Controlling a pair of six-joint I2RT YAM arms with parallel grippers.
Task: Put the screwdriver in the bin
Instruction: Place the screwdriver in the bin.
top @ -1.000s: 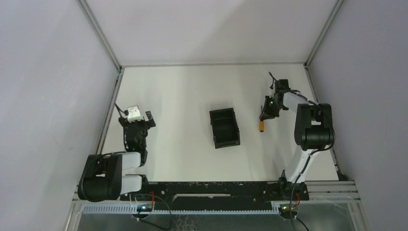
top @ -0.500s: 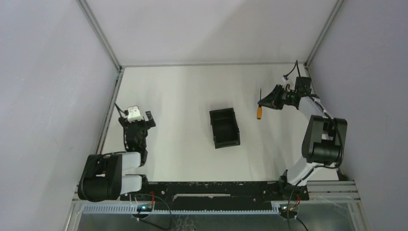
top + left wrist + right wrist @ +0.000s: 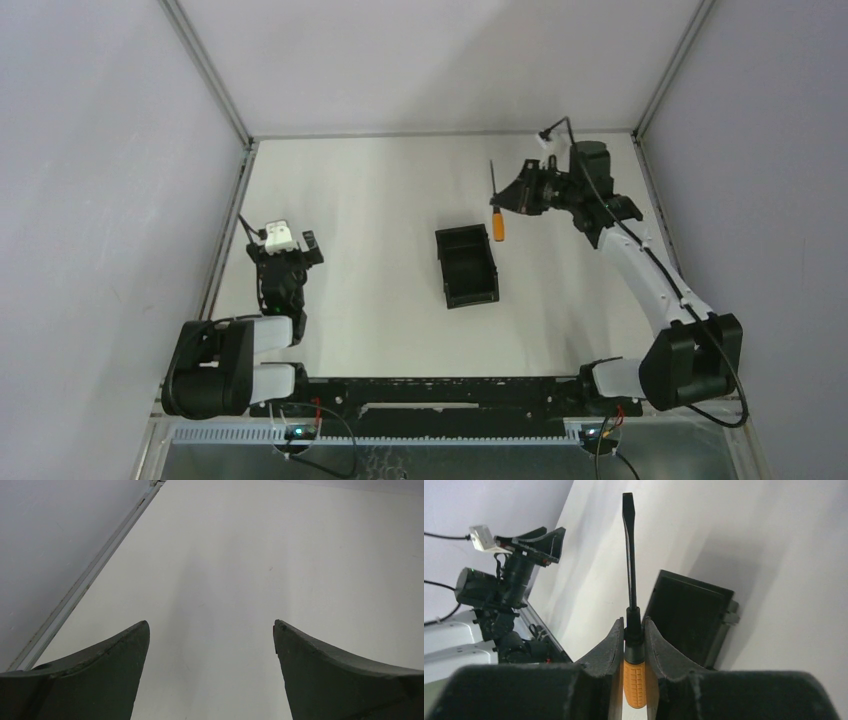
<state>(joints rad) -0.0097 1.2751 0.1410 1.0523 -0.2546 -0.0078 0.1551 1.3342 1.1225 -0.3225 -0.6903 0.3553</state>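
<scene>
**Inspector:** While the screwdriver point(image 3: 630, 580) is held clear of the table point(image 3: 360, 200), I record the carry step as in hand. The right gripper point(image 3: 634, 630) has its jaws closed on the tool where the black shaft meets the orange handle. The shaft points out ahead of the fingers.

**Clerk:** Where does the tool stand against the bin point(image 3: 466, 270)?

**Inspector:** In the overhead view it appears just beside the bin's far right corner, not over the opening. The right wrist view shows the bin beyond the fingers and to the right of the shaft, with nothing in it that I can see.

**Clerk:** And the left gripper point(image 3: 210, 627)?

**Inspector:** Its jaws are apart with nothing between them, over bare table on the left side, well apart from the bin. In my judgement it has no part in this step.

**Clerk:** What does the next move call for?

**Inspector:** By my reading, a short shift to bring the tool over the middle of the bin. The wrist need not turn, as the tool's length already runs nearly along the bin's long side. It should be lowered before the jaws part, as a drop from height could send it off the rim or the sloped lip. The deposit is not yet made.
</scene>
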